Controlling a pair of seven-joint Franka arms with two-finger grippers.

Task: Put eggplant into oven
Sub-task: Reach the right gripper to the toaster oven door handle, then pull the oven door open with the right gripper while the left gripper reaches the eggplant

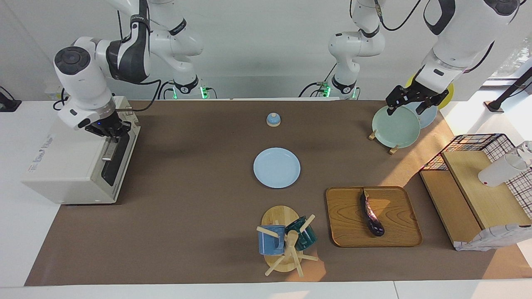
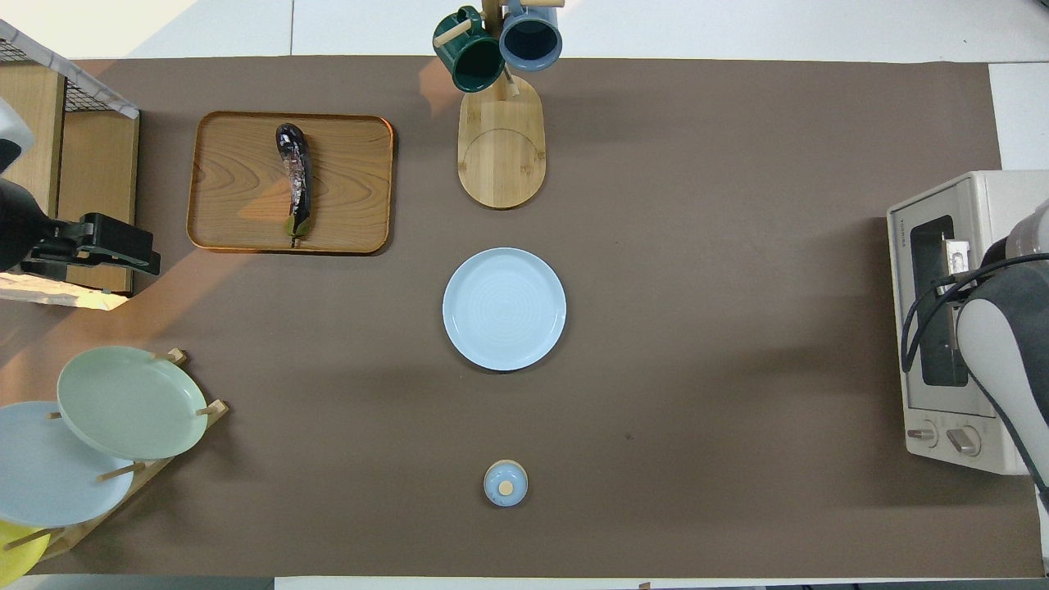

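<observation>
We see the right gripper [image 1: 111, 132] clamped on the oven [image 1: 79, 166] door's handle [image 1: 109, 150]. The left gripper [image 1: 411, 101] waits spread wide near the plate rack [image 1: 395, 126]. The eggplant [image 1: 372, 214] lies on the wooden tray [image 1: 345, 220].

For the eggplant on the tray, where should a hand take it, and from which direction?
Probably mid-body, from straight above. The eggplant lies flat on the wooden tray, stem toward the robots, with bare tray along both long sides; fingers should close across its slim width.
</observation>
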